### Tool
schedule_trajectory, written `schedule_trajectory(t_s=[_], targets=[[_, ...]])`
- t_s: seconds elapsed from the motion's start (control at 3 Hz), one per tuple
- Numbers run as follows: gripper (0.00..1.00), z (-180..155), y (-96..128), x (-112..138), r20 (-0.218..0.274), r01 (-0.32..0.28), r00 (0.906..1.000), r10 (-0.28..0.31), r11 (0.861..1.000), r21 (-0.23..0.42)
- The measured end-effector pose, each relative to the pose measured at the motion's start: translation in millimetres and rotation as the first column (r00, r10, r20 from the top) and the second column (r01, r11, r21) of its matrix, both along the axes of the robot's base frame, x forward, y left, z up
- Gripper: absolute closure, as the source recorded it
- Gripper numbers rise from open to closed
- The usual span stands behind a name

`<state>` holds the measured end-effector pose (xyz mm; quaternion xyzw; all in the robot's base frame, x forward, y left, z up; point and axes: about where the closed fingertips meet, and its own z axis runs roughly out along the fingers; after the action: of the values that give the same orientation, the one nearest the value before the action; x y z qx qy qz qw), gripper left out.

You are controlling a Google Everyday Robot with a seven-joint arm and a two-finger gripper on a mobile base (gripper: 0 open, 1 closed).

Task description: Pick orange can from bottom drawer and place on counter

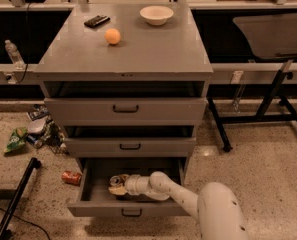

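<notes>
The bottom drawer (95,209) of the grey cabinet is pulled open. The orange can (116,179) lies inside it near the middle, its silver top facing the camera. My gripper (119,187) reaches into the drawer from the lower right and sits right at the can, touching or around it. My white arm (188,199) runs from the bottom right corner over the drawer's front. The grey counter (148,51) is the cabinet's top, well above.
An orange ball (113,36), a white bowl (156,14) and a black remote (96,20) lie on the counter. The two upper drawers stand slightly open. A red crushed can (71,177), litter (18,139) and a black pole (15,199) are on the floor at left. A table frame (273,104) stands at right.
</notes>
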<state>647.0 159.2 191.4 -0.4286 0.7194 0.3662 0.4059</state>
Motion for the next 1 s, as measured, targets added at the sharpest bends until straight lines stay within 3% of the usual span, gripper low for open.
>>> schedule_trajectory(t_s=[0.33, 0.67, 1.0], targets=[[1.00, 32.9, -38.3, 11.5, 0.040, 0.083, 0.9958, -0.082, 0.996, -0.016], [1.00, 69.8, -91.4, 13.4, 0.096, 0.216, 0.9729, -0.210, 0.975, -0.053], [1.00, 104.3, -125.2, -2.6, 0.112, 0.305, 0.9485, -0.296, 0.950, -0.067]])
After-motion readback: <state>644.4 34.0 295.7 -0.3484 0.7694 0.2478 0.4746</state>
